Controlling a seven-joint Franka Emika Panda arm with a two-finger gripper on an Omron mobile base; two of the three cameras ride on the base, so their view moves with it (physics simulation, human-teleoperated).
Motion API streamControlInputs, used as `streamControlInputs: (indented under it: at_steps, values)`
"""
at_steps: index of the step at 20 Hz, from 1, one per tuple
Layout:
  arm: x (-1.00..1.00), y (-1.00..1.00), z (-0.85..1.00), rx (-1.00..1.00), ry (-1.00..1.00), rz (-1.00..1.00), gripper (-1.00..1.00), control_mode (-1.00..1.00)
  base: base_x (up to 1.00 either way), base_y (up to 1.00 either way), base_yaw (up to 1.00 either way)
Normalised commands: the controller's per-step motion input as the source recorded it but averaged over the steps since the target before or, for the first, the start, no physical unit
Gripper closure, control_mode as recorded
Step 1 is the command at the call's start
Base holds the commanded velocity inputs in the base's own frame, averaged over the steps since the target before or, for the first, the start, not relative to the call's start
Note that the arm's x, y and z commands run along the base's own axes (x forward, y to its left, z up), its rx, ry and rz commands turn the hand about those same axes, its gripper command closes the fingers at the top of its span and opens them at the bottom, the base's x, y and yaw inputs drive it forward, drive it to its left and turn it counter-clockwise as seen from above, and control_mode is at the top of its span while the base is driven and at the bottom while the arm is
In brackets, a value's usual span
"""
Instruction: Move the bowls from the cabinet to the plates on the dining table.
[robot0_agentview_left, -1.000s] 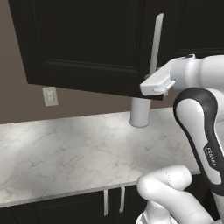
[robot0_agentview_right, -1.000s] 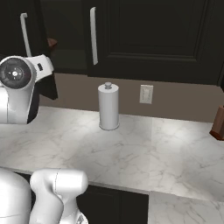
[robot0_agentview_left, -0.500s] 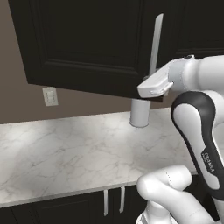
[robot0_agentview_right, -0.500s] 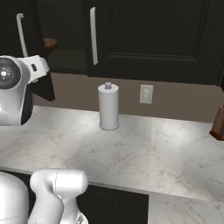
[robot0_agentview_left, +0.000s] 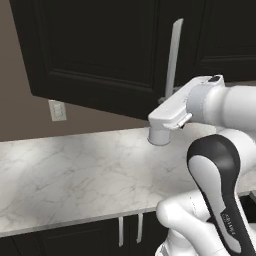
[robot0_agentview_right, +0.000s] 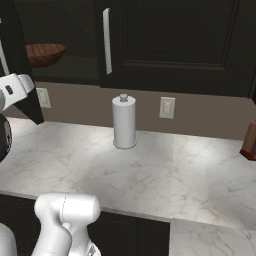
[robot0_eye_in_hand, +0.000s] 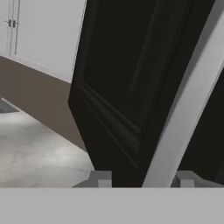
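Observation:
My gripper (robot0_eye_in_hand: 144, 178) is open around the long silver bar handle (robot0_eye_in_hand: 188, 100) of the near-black cabinet's left door (robot0_agentview_left: 100, 50), near the handle's lower end (robot0_agentview_left: 170, 95). That door stands swung out over the counter. Behind it, on the shelf of the cabinet (robot0_agentview_right: 175, 45), sits a wide dark-brown wooden bowl (robot0_agentview_right: 45, 54), partly cut off by the door's edge. The neighbouring right door and its handle (robot0_agentview_right: 106, 40) are closed. The plates and the dining table are out of view.
A white paper towel roll (robot0_agentview_right: 124, 122) stands on the marble counter (robot0_agentview_right: 150, 170) under the cabinet. A brown block (robot0_agentview_right: 249, 140) sits at the counter's far right. Wall outlets (robot0_agentview_right: 167, 107) are on the brown backsplash. White wall cabinets (robot0_eye_in_hand: 39, 30) lie further off.
The left cabinet door has swung further open with my hand on its handle, and the hand has moved outward and down. More of the wooden bowl shows.

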Motion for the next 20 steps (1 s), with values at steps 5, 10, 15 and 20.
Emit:
streamControlInputs:
  at_steps: [5,10,15,20]
  values:
    - [-0.05,0.05,0.0,0.01,0.0,0.0,1.0,-1.0,0.0,0.0,0.0]
    - [0.0,0.02,0.0,0.0,0.03,0.0,-1.0,-1.0,0.0,0.0,0.0]
    - [-0.27,0.0,0.02,0.0,0.05,-0.01,-1.0,-1.0,0.0,0.0,0.0]
    - [-0.92,-0.17,0.05,0.0,0.0,0.0,-1.0,-1.0,0.0,0.0,0.0]
